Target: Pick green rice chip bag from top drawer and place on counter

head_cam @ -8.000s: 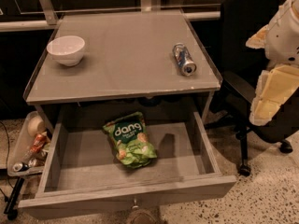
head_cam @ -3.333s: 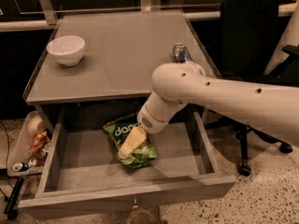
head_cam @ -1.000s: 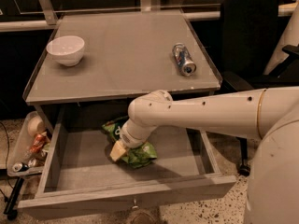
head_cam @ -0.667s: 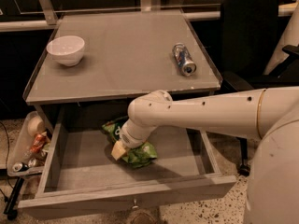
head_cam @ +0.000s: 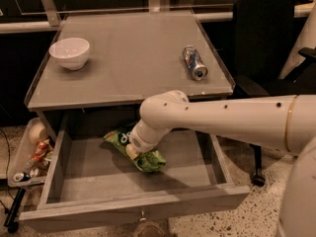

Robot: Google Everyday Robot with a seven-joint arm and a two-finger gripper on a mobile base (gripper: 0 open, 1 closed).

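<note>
Green rice chip bag, a crinkly bright-green pouch [head_cam: 150,160], is found crumpled near the middle of the wide grey wooden top drawer [head_cam: 138,207], which is pulled open.
The robot's cream-coloured gripper [head_cam: 132,152] is lowered into the drawer and pressed onto the bag, evidently so that the pouch can be taken; whether it is clamped or loose cannot be told; the flat grey counter [head_cam: 133,58] above the drawer is judged the destination; the lift is not yet made.
</note>
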